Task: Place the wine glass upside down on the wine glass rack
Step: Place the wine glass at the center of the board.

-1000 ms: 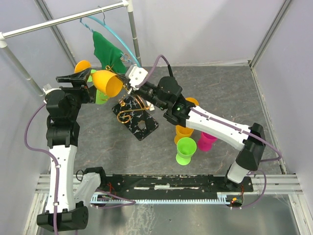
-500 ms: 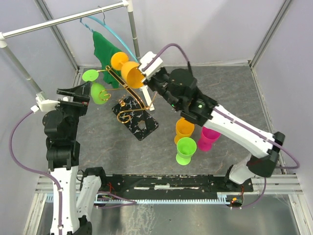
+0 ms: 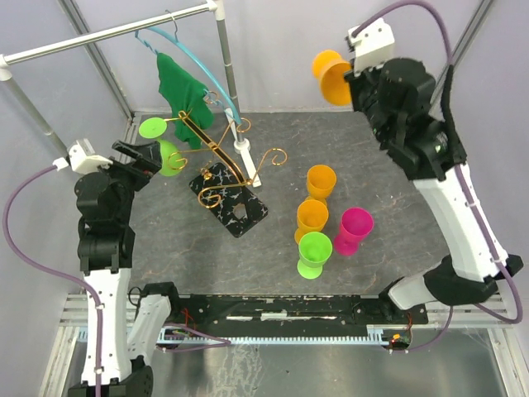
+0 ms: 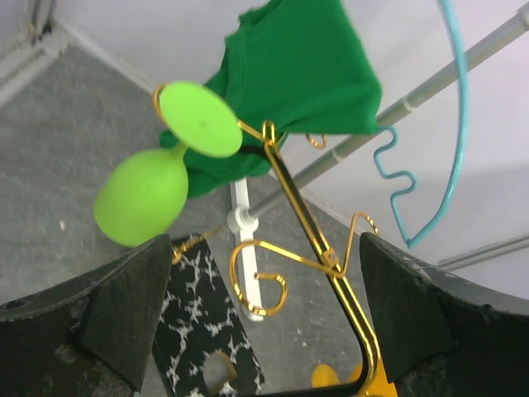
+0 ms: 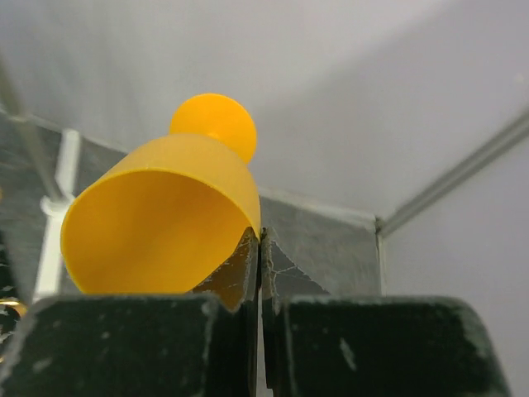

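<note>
Two things had changed within the second. Nearer, the left gripper (image 3: pixel 149 157) had spread its jaws to their widest and hung just beside the green glass (image 4: pixel 145 194), gripping nothing. That glass hung upside down from a scroll arm of the rack (image 3: pixel 216 153), foot up and bowl down. Farther off, the right gripper (image 5: pixel 260 248) had swung up and away from the rack to the far right corner. Its fingers were pressed together on the rim wall of the orange glass (image 3: pixel 332 76), which lay on its side in the air, mouth toward the wrist camera.

By the look of it, this glass had not been hung. It was now well apart from the rack and would need bringing back and turning foot-up over a free arm.

On the grey table (image 3: pixel 165 240), four more glasses (image 3: pixel 312 217) stood close together on the near right: two orange, one green, one pink. The rack's black marbled base sat left of centre. Behind it stood a white rail (image 3: pixel 107 31) carrying a blue hanger (image 3: pixel 194 62) and a green cloth (image 3: pixel 178 87), with pale walls closing the space.
</note>
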